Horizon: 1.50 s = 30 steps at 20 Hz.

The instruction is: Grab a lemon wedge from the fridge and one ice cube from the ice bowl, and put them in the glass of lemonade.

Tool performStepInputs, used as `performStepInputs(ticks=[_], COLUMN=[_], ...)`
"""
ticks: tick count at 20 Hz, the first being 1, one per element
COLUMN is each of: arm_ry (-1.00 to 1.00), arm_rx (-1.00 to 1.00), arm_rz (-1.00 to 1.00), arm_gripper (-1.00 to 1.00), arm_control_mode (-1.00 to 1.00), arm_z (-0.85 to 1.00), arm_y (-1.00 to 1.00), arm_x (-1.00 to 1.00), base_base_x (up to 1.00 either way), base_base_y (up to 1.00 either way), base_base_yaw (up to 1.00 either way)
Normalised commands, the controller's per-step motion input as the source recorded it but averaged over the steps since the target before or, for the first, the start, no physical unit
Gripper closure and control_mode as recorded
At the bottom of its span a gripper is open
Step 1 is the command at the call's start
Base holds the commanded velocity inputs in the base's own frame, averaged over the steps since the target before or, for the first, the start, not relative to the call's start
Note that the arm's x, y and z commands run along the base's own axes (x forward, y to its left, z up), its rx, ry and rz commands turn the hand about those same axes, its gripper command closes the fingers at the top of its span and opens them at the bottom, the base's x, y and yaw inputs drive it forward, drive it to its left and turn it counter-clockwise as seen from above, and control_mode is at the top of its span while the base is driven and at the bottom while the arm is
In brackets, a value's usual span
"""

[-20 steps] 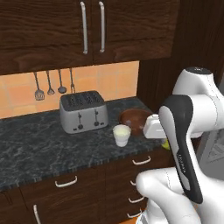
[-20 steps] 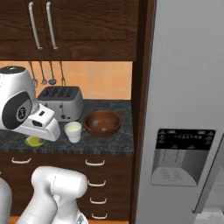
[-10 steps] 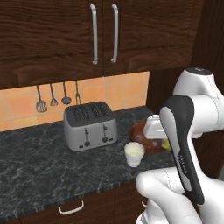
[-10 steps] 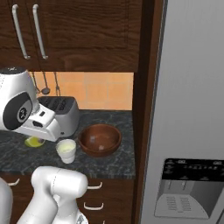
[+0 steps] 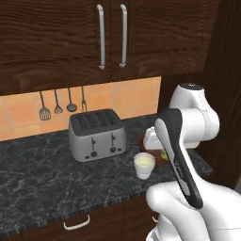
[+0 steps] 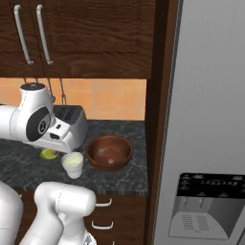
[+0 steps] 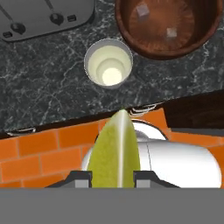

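The lemon wedge (image 7: 116, 151) is a smooth, pale yellow-green slice with a pointed tip, pinched between the two dark fingertips (image 7: 81, 177) of the gripper (image 7: 113, 177); in the right base view it shows as a small yellow spot (image 6: 48, 153) under the white hand, above the counter's near left part. The gripper hangs over the near edge of the black, white-veined stone counter (image 5: 42, 183).

Just beyond the wedge's tip stands the glass of lemonade (image 7: 108, 64), a small round translucent whitish cup with pale yellow-green liquid. It sits upright on the counter (image 6: 72, 164), just left of the ice bowl (image 6: 109, 152) and close to its rim. The bowl is round, shallow, reddish-brown wood with a visible grain, and two pale ice cubes (image 7: 141, 10) lie apart on its floor.

Behind the cup, to the left, is a boxy brushed-steel toaster (image 5: 96, 134) with four slots on top. Dark utensils (image 5: 57, 104) hang on the orange tiled wall, under dark wooden cabinets with long metal handles (image 5: 100, 36). The grey steel fridge (image 6: 210, 119), with its black dispenser panel, stands at the right.

Since the earlier frames both base views have shifted: cup, bowl and toaster now look larger and nearer, while the gripper keeps its pinch on the wedge.
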Motion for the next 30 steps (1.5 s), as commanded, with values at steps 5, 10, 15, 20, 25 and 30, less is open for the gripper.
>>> performStepInputs(ticks=[5, 10, 15, 20, 25, 30], arm_ry=[-0.07, -0.12, 0.0, 0.0, 0.02, 0.0], arm_rx=[0.0, 0.0, 0.0, 0.0, 0.0, 0.0], arm_rz=[0.0, 0.0, 0.0, 0.0, 0.0, 0.0], arm_gripper=[1.0, 1.0, 1.0, 1.0, 1.0, 1.0], arm_control_mode=[-1.0, -1.0, -1.0, -1.0, -1.0, -1.0], arm_z=[-0.58, -0.86, -0.23, 0.0, -0.01, -0.07], arm_y=[0.02, 0.11, 0.06, 0.0, 0.0, 0.0], arm_x=[0.54, 0.59, 0.63, 0.15, 0.21, 0.11], base_base_x=[0.0, 0.0, 0.0, 0.0, 0.0, 0.0], base_base_y=[0.0, 0.0, 0.0, 0.0, 0.0, 0.0], base_base_yaw=[0.0, 0.0, 0.0, 0.0, 0.0, 0.0])
